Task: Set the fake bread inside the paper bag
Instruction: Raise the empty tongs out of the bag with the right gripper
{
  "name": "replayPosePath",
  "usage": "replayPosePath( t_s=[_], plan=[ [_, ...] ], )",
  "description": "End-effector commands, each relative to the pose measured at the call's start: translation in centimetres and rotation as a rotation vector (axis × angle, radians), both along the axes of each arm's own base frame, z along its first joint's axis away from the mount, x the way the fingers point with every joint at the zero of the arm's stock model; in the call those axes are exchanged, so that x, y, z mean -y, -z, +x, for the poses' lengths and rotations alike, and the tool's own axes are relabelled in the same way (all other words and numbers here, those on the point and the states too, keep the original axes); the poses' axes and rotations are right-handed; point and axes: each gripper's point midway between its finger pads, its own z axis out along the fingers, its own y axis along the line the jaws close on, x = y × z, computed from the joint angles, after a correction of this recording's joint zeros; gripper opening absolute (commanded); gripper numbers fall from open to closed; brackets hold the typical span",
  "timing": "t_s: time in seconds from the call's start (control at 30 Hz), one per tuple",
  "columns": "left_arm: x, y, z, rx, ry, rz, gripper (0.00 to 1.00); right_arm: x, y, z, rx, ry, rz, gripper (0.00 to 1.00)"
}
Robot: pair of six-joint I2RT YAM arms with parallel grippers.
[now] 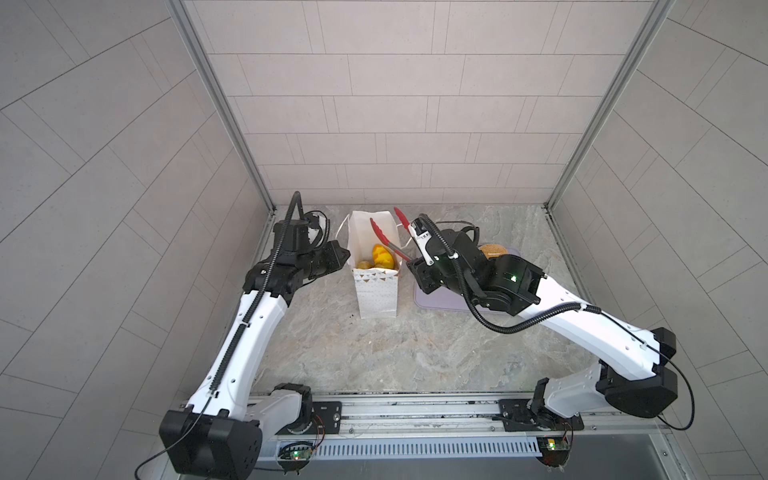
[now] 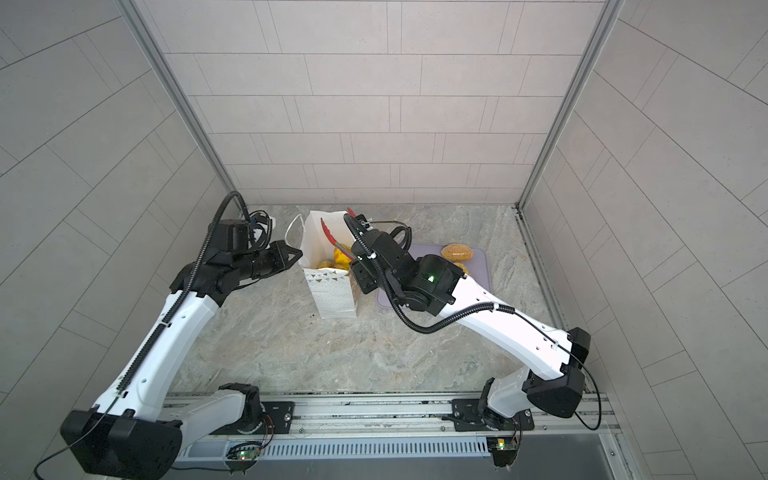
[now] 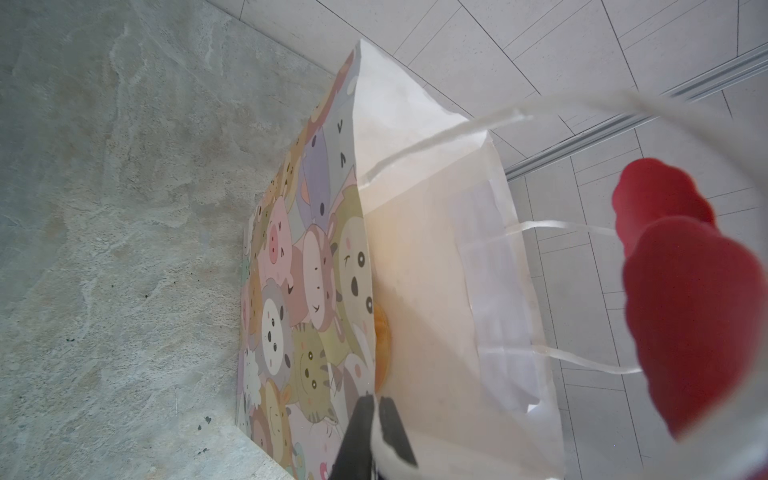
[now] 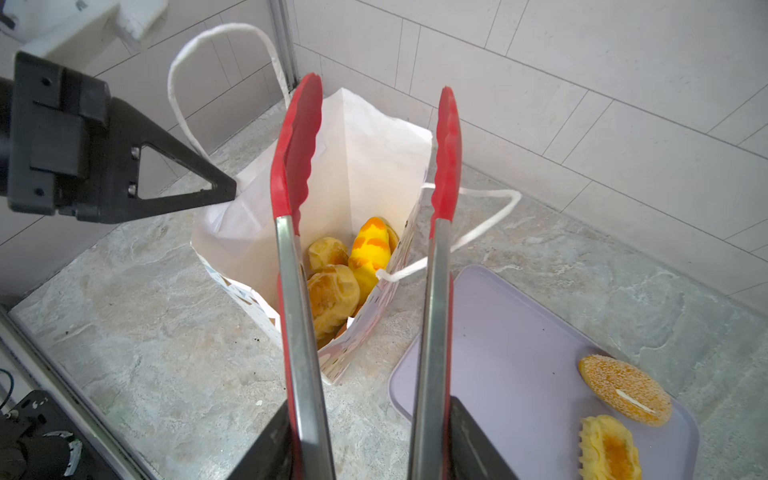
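1 paper bag (image 4: 374, 166) w/ 2 cord handles (image 4: 224, 27). Fake bread (image 4: 332, 295), counted in right wrist view: 5 pcs for sure. Inside the bag 3: 2 tan rolls (image 4: 328, 251) + 1 yellow-orange loaf (image 4: 370, 253). Poss. a 4th pc behind that loaf, only an edge shows, can't tell. On the tray (image 4: 498, 332) 2: 1 seeded bun (image 4: 625, 388) + 1 ridged loaf (image 4: 609, 449). Tray itself: 1, lilac. Tongs (image 4: 303, 332): 1 pair, 2 red tips (image 4: 297, 145). Arms: 2, each w/ 1 hand, i.e. left hand (image 1: 345, 252) + right hand (image 4: 370, 415). Bench (image 1: 374, 353): 1.
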Motion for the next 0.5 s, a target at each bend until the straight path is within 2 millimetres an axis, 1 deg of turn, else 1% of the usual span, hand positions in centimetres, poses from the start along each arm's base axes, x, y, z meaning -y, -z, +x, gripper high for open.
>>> replayPosePath(
  t_s=[0.0,0.1,0.23,0.4,0.47],
  plan=[
    [0.2,-0.6,-0.3,0.025,0.012,-0.003,0.08,2.8,-4.6,0.5,0.106,0.084,0.056,0.51],
    [0.1,-0.6,-0.3,0.025,0.010,-0.003,0.08,4.9,-5.3,1.0,0.122,0.139,0.063,0.51],
    [0.2,-0.6,-0.4,0.025,0.011,-0.004,0.08,7.7,-5.4,1.8,0.120,0.205,0.086,0.51],
    [0.1,-0.6,-0.3,0.026,0.011,-0.003,0.08,10.9,-4.4,2.6,0.089,0.279,0.093,0.51],
    [0.2,-0.6,-0.3,0.025,0.011,-0.004,0.08,12.1,-3.7,3.0,0.069,0.310,0.090,0.51]
  ],
)
